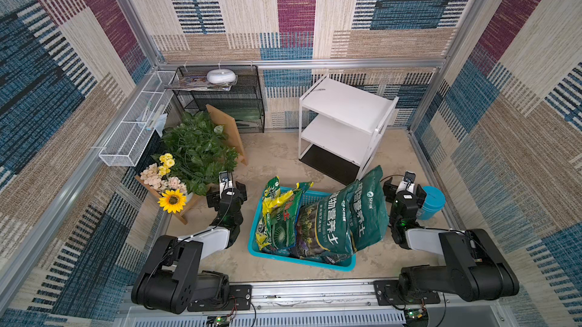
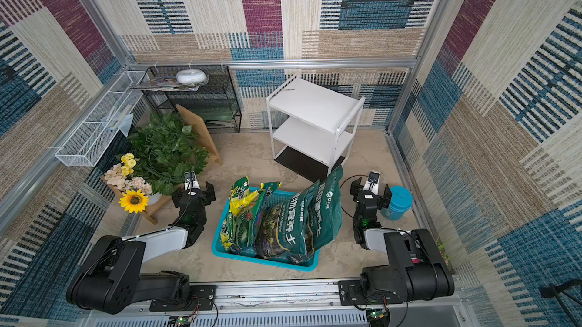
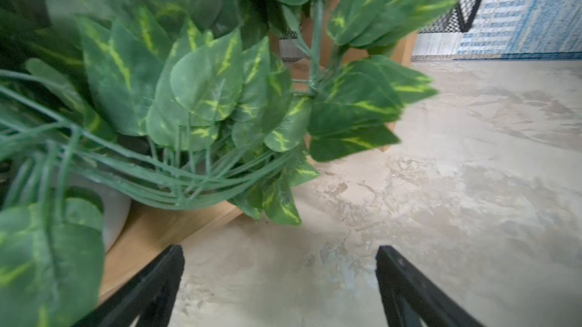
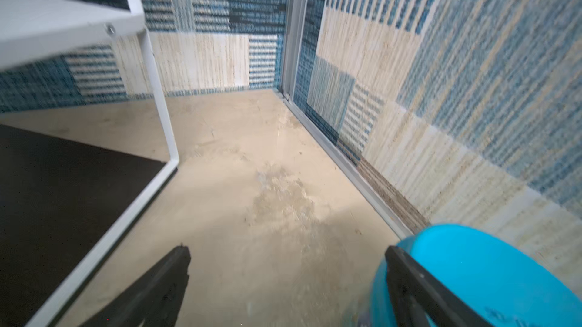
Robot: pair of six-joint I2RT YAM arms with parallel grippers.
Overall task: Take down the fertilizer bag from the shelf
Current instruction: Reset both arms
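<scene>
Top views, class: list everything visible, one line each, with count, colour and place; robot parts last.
shelf: one, white, back, boards bare
fertilizer bags: several, green and yellow, in basket
basket: one, teal, front centre
bucket: one, blue, floor, right side
wire-mesh rack: one, black, back wall
wire basket: one, white, on side wall
plant: one, green, on wooden stand
left gripper: one, black, open, near plant
right gripper: one, black, open, near bucket
</scene>
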